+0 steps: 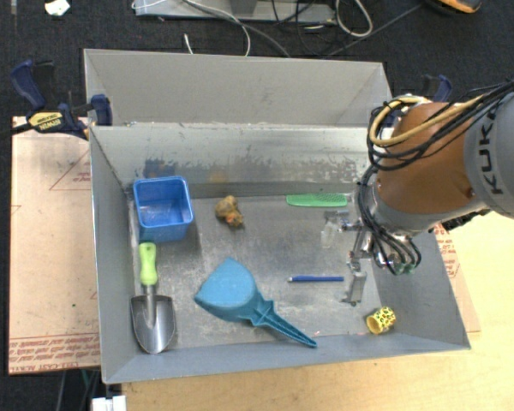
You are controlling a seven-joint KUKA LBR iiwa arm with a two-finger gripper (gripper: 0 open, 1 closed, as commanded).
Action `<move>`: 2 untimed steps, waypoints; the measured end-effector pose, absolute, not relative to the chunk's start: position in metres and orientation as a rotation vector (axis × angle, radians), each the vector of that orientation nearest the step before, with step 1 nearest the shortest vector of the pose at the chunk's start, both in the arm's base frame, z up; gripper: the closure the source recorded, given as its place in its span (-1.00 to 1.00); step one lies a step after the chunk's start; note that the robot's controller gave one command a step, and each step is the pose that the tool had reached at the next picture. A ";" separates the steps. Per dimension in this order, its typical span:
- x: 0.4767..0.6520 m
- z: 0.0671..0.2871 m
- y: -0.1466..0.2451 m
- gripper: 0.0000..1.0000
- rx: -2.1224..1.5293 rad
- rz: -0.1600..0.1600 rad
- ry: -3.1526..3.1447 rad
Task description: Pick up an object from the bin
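Gripper (pixel 352 294) hangs low in the grey metal bin (pixel 265 248); spread or clamped, I cannot tell. Just beside it lies a thin blue stick (pixel 317 278), and a small yellow spotted piece (pixel 380 319) sits near its other side. Farther off lie a flat green stick (pixel 317 200) and a blue plastic scoop (pixel 236 294).

Relative to the claw (pixel 353 294), a small yellow piece (pixel 380 319) lies near at lower right, a flat green strip (pixel 317 200) above, a brown lump (pixel 230 211) to the upper left, a blue scoop (pixel 240 298) to the left, and a blue square tub (pixel 163 208) and green-handled trowel (pixel 152 302) well apart at far left.
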State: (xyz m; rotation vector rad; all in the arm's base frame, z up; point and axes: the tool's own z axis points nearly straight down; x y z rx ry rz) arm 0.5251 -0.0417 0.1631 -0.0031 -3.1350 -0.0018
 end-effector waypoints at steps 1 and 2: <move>0.527 0.167 -0.042 -1.00 -0.001 -0.001 -3.142; 0.561 0.071 -0.045 -1.00 0.025 -0.001 -3.145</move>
